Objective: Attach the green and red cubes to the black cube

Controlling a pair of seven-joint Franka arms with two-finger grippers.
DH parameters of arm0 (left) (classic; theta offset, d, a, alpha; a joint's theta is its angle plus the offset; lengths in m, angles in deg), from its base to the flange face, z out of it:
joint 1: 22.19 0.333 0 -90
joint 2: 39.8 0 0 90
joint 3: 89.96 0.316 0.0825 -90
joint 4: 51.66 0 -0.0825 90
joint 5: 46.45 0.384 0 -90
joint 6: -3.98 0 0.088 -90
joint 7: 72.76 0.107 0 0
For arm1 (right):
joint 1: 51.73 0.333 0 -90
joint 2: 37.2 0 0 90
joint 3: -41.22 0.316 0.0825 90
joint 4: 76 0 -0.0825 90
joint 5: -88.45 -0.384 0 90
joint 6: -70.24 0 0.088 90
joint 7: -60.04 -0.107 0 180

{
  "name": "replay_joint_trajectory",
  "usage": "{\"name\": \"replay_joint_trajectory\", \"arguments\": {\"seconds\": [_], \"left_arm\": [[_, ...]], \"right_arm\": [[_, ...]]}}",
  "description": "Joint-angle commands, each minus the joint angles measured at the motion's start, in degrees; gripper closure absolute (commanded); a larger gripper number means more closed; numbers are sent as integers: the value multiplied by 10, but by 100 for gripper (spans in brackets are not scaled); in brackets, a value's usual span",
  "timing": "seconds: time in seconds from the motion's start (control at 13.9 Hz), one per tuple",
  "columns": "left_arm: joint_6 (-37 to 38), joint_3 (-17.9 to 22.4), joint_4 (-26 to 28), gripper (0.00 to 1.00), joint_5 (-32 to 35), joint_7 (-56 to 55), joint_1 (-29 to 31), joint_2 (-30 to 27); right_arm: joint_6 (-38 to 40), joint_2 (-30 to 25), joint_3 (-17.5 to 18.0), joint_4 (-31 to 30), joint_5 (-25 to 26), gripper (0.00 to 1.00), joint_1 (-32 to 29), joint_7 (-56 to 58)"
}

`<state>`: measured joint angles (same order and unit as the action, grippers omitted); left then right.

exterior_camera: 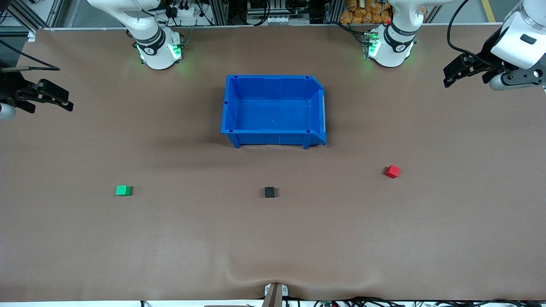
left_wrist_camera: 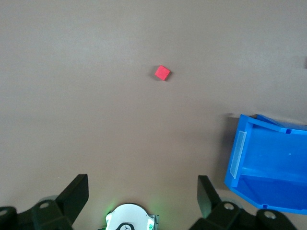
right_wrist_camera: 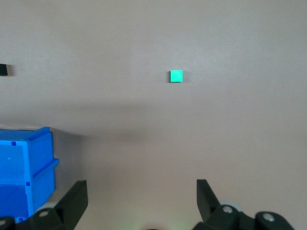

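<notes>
The black cube (exterior_camera: 269, 192) sits on the brown table, nearer the front camera than the blue bin. The green cube (exterior_camera: 123, 190) lies toward the right arm's end and shows in the right wrist view (right_wrist_camera: 176, 76). The red cube (exterior_camera: 392, 171) lies toward the left arm's end and shows in the left wrist view (left_wrist_camera: 162, 73). A sliver of the black cube shows at the edge of the right wrist view (right_wrist_camera: 4, 70). My left gripper (exterior_camera: 451, 72) is open and empty, held high at its end of the table. My right gripper (exterior_camera: 63, 99) is open and empty, held high at its end.
An empty blue bin (exterior_camera: 273, 111) stands at mid-table between the arm bases; it also shows in the left wrist view (left_wrist_camera: 268, 165) and the right wrist view (right_wrist_camera: 24, 167). The brown mat has a wrinkle at the edge nearest the front camera (exterior_camera: 273, 277).
</notes>
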<state>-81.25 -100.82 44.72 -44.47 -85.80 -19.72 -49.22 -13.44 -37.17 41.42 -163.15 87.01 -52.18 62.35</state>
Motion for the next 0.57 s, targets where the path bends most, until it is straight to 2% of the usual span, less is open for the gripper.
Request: {"name": "replay_joint_trajectory", "arguments": {"seconds": [0.0,0.5], "left_arm": [[14,-1,-14,0,-7,15,5,5],[13,1,-60,0,1,20,5,34]], "right_arm": [[11,-11,3,-1,12,0,3,-12],[26,-8,2,-4,11,0,1,-5]]}}
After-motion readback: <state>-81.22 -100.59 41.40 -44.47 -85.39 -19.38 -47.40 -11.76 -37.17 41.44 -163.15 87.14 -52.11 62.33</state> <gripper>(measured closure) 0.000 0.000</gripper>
